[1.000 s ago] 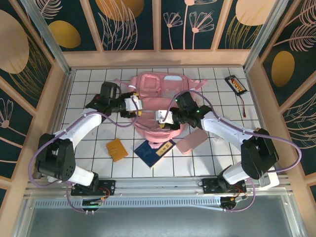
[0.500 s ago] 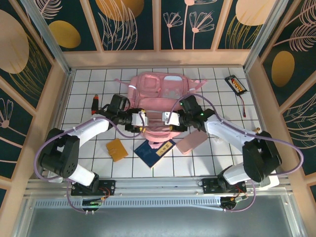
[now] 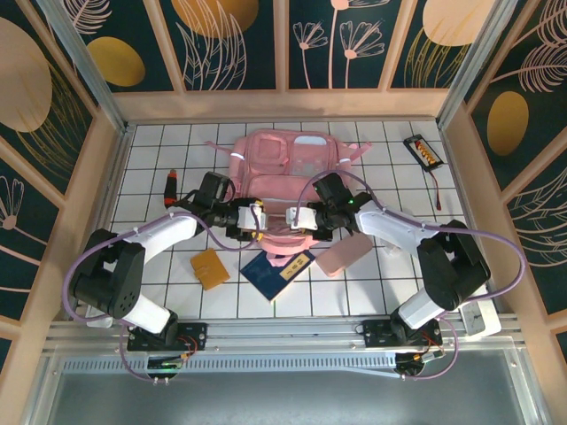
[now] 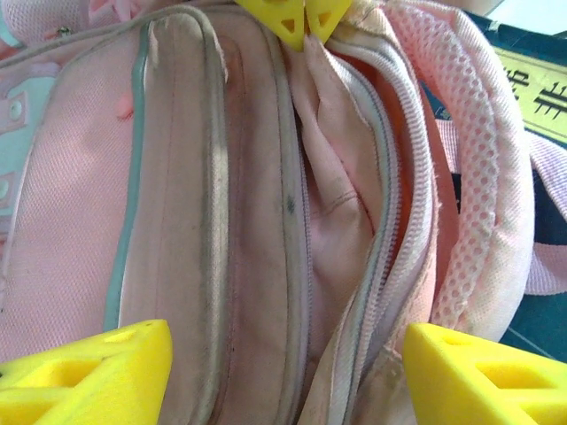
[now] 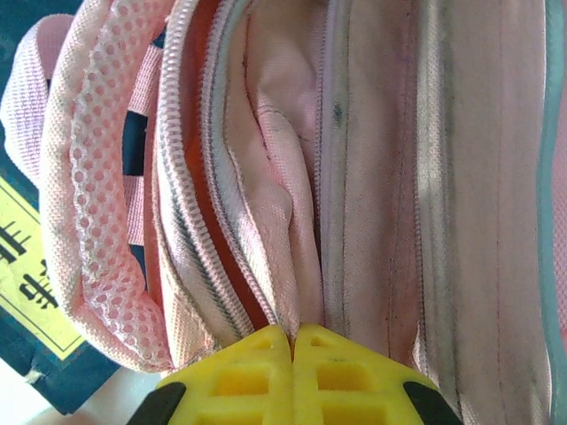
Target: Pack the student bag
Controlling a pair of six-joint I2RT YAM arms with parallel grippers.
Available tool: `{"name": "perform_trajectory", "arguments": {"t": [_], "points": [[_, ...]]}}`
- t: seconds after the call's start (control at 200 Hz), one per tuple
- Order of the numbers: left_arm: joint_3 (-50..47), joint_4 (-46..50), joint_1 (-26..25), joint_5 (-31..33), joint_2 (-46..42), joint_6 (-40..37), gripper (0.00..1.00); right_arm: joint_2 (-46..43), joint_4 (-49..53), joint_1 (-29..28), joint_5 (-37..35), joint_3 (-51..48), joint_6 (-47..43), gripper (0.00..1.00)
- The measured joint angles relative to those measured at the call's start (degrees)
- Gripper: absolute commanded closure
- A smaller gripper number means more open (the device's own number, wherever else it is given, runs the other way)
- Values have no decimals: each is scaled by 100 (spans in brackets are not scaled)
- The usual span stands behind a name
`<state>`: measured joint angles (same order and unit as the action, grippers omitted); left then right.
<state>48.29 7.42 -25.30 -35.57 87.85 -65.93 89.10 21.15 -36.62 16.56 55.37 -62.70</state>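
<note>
Closest to the arm bases, on the white-tiled bench (image 3: 151, 159), a flat orange pad (image 3: 210, 267) lies behind and to the left of the left claw (image 3: 258, 221). A dark blue book (image 3: 279, 271) with a yellow label sits just behind both claws, its far corner under the bag's near edge. A small flat pink case (image 3: 344, 254) is just beside the book, behind and to the right of the right claw (image 3: 295, 219), partly under that arm. The two claws face each other, close together, over the near end of the student bag (image 3: 288, 164), which lies flat mid-bench and stretches away beyond them. The left claw stands wide open over the gaping zip, its yellow fingers (image 4: 89, 367) either side of it, gripping nothing. The right claw is pressed fully closed at the end of that opening; whether cloth is caught I cannot tell. Farther left of the left claw lies a red-and-black pen (image 3: 171, 186). Far off to the right is a black gadget (image 3: 422, 150) with a cable.
</note>
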Motion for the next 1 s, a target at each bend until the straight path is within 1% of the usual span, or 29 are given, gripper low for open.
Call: {"name": "perform_trajectory", "arguments": {"t": [0.155,0.325,0.36,0.485,0.54,0.586,0.611,0.701,0.846,0.881,0.921,0.941,1.001], "points": [[2,-72,-57,-111,0,63,31,-52,-4,-17,-2,0,-13,100],[31,-173,-98,-323,2,201,32,-461,-133,9,0,101,-26,100],[48,-223,-109,-372,7,267,29,-520,-188,28,2,164,-26,100],[74,-758,-114,-627,7,844,28,-638,-487,111,42,304,0,100],[79,-1075,-114,-734,7,1121,30,-673,-649,131,48,310,24,100],[105,-1250,-114,-763,7,1300,34,-704,-809,129,57,299,72,100],[133,-1307,-114,-765,11,1394,35,-730,-907,129,59,286,116,100],[334,-1405,-120,-726,87,1534,35,-874,-1469,129,52,166,289,100],[520,-1502,-120,-570,179,1547,35,-1084,-2369,142,-136,4,616,100],[529,-1539,-120,-529,192,1545,39,-1095,-2511,153,-157,4,673,100],[555,-1593,-120,-444,212,1545,49,-1095,-2603,168,-151,4,737,100],[588,-1613,-120,-396,234,1591,54,-1095,-2621,173,-144,4,763,100],[719,-1650,-120,-225,308,1589,77,-1095,-2632,181,-103,4,780,100]]}}
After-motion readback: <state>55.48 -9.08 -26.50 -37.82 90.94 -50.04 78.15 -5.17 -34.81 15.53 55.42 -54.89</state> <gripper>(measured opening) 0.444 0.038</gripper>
